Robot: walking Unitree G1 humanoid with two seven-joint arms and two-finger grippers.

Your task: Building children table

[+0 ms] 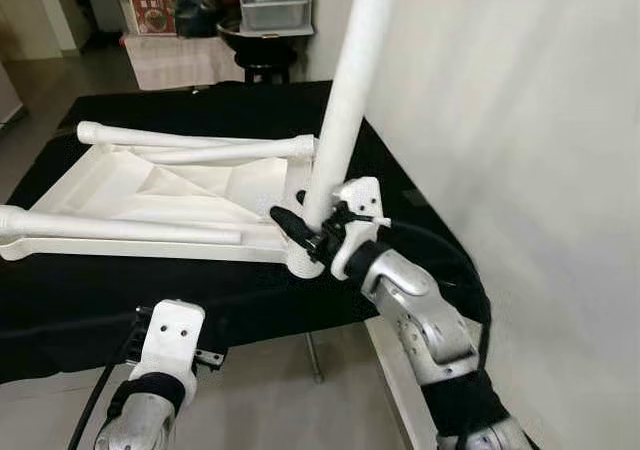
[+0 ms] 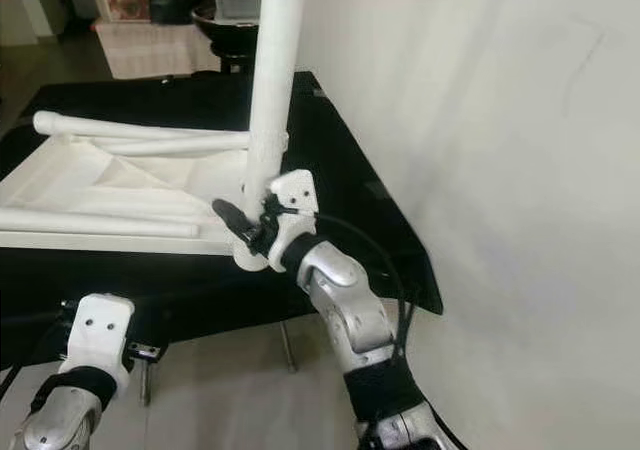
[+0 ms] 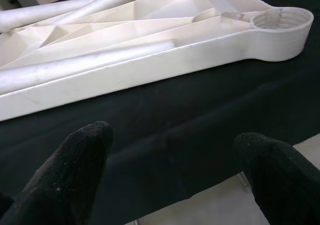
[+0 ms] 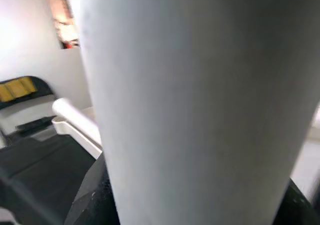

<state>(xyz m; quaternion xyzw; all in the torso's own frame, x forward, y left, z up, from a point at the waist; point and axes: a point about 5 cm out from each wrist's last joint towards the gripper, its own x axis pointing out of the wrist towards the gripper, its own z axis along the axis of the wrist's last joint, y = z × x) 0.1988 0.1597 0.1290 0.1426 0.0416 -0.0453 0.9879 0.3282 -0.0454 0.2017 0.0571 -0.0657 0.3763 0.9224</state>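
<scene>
White plastic tabletop (image 1: 170, 195) lies upside down on the black table (image 1: 80, 290). In the left wrist view its threaded corner socket (image 3: 280, 20) is visible. One white leg (image 1: 345, 90) stands almost upright at the near right corner, and the right gripper (image 1: 310, 232) is closed around its lower end. The left gripper (image 3: 175, 175) hangs wide apart near the table edge, touching nothing.

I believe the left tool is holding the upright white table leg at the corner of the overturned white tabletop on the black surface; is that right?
Not quite: it is the right tool that holds the upright white table leg at the corner of the overturned white plastic tabletop on the black surface. The left eye view shows this; the left tool is open over the black surface, gripping nothing.
</scene>
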